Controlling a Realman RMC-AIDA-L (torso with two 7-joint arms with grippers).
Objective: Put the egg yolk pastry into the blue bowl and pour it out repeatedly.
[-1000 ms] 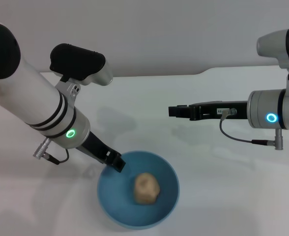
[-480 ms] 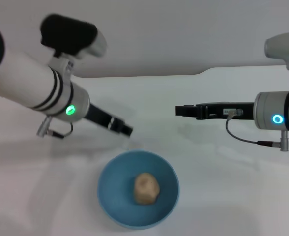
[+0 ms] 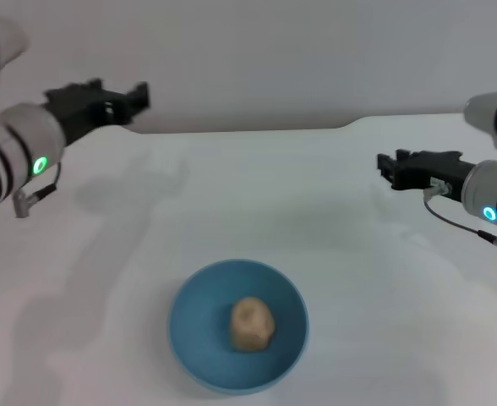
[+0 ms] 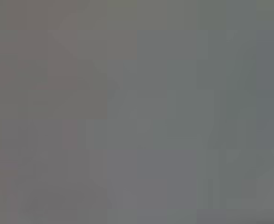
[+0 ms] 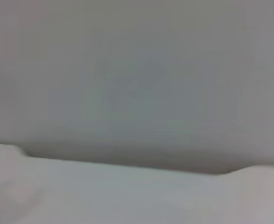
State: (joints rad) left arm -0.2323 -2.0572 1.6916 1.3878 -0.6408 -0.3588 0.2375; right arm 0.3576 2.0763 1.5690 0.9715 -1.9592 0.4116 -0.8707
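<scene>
Both arms have drawn back, left gripper (image 3: 134,95) and right gripper (image 3: 385,162) empty, jaws part open, leaving the egg yolk pastry (image 3: 252,323) in the blue bowl (image 3: 189,317), ready for pouring.

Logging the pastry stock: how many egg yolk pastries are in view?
1. The egg yolk pastry sits inside the blue bowl, near its middle. Nothing seems hidden.

the tan, lumpy egg yolk pastry (image 3: 252,324) rests inside the upright light-blue bowl (image 3: 192,322).
</scene>
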